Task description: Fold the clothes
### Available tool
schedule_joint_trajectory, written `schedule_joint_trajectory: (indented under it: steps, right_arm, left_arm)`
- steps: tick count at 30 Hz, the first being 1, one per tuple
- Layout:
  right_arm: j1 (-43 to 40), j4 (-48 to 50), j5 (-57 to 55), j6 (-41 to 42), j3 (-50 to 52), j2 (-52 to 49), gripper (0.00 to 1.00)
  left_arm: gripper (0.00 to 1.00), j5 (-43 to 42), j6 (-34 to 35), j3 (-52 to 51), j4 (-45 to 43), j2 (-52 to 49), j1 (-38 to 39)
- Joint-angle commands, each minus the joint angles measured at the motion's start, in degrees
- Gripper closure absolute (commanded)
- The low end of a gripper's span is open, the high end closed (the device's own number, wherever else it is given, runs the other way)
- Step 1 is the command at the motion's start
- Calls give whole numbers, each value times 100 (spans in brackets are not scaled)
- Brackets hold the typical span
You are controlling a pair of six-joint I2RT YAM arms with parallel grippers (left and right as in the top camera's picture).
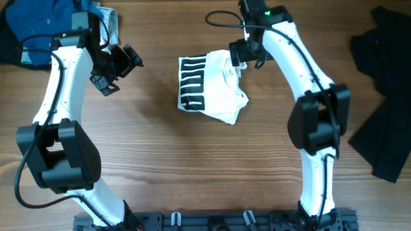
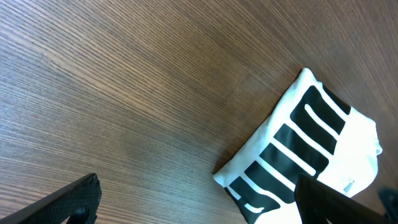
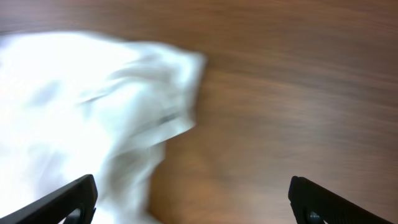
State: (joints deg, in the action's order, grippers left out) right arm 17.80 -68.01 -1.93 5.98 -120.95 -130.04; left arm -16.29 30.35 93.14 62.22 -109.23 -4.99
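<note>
Wooden worktop (image 1: 160, 160) bears a white T-shirt (image 1: 212, 90). Right jaws stand wide over its edge; left jaws wide, empty, apart from it.

White T-shirt (image 1: 215, 90), folded into a compact, slightly rumpled bundle, black striped lettering uppermost on its left part, at the middle of the table (image 1: 192, 167). Blue garment (image 1: 45, 22) and grey garment (image 1: 110, 22) are heaped at the far left corner; black garment (image 1: 385, 128) lies spread at the right edge.

A wooden table (image 1: 160, 160) with a warm brown, straight grain filled all three views. Along its near edge ran a dark rail (image 1: 199, 224) carrying several small pale clips, too small to make out.
</note>
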Motion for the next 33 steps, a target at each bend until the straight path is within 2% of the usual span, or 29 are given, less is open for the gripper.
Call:
schedule_joint_trajectory:
  steps: [1,4,9,14,15,17,21,25,26,33]
  right_arm:
    - [13,-83,1985,-433,-11,402,3]
    - [11,-35,1980,-424,186,293,5]
    - [11,55,1978,-339,605,101,17]
    - [11,256,1858,-273,944,4,39]
    - [11,367,1794,-258,1045,4,50]
    - [11,404,1661,-129,1099,2,61]
    - [9,442,1300,-87,1187,-17,74]
    - [-35,457,1217,-81,1191,-94,93]
    - [-52,457,1213,-50,1191,-136,96]
    - [-216,385,612,221,1222,-190,96]
  left_arm:
    - [0,52,11,-28,22,-63,0]
    - [0,50,11,-28,26,-63,0]
    - [0,52,9,-28,24,-63,0]
    - [0,52,9,-28,24,-63,0]
    - [0,52,9,-28,26,-63,0]
    - [0,52,9,-28,24,-63,0]
    - [0,52,9,-28,24,-63,0]
    - [0,52,-9,-28,24,-63,0]
    - [0,52,-9,-28,26,-63,0]
    - [0,52,-9,-28,26,-63,0]
